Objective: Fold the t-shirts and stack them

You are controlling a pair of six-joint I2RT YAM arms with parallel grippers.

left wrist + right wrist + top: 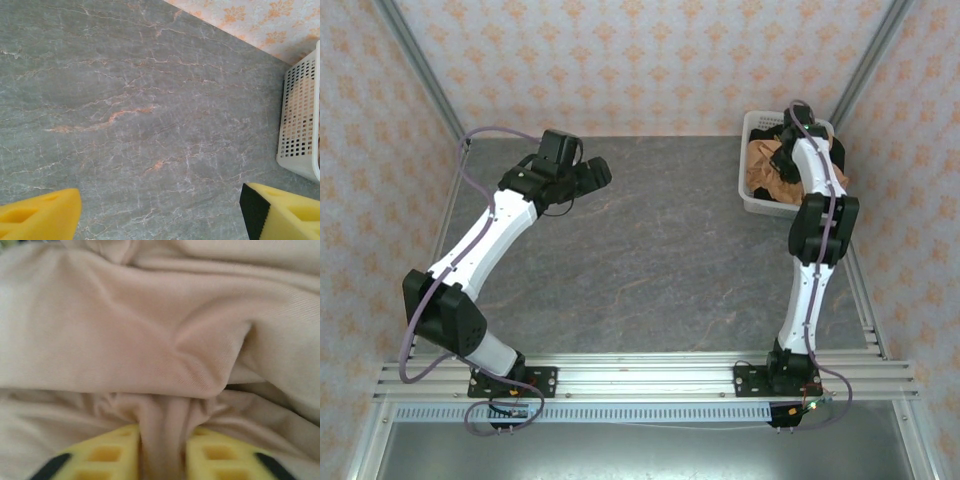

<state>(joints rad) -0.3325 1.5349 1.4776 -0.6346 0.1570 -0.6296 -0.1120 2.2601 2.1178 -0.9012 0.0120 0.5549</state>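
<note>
Wrinkles crease orange t-shirt (150, 335) in right claw (162, 455).

Two white-shelled arms (485, 235) with black joints, lilac cables (495, 129), and yellow honeycomb pincer fingers (112, 455) with black tips

Table top (650, 250): grey stone pattern, with thin white veins and a few orange streaks.
Walls (650, 60): pale pink paper, with a repeating orange ornamental motif.
Basket (300, 125): white plastic, with a grid of small square holes in the side wall.
Orange t-shirt (765, 178): plain dull orange seen from above; pale peach close up (125, 340), no print on the visible folds.
Left arm (485, 235): white shells, black joints.
Right arm (810, 290): white shells, black joints.
Cables (470, 170): lilac.
Left gripper fingers (40, 215): bright yellow; one carries a black inner face.
Right gripper fingers (115, 455): bright yellow with black patches.
Frame rails at the near edge (650, 375): bare silver metal.
</note>
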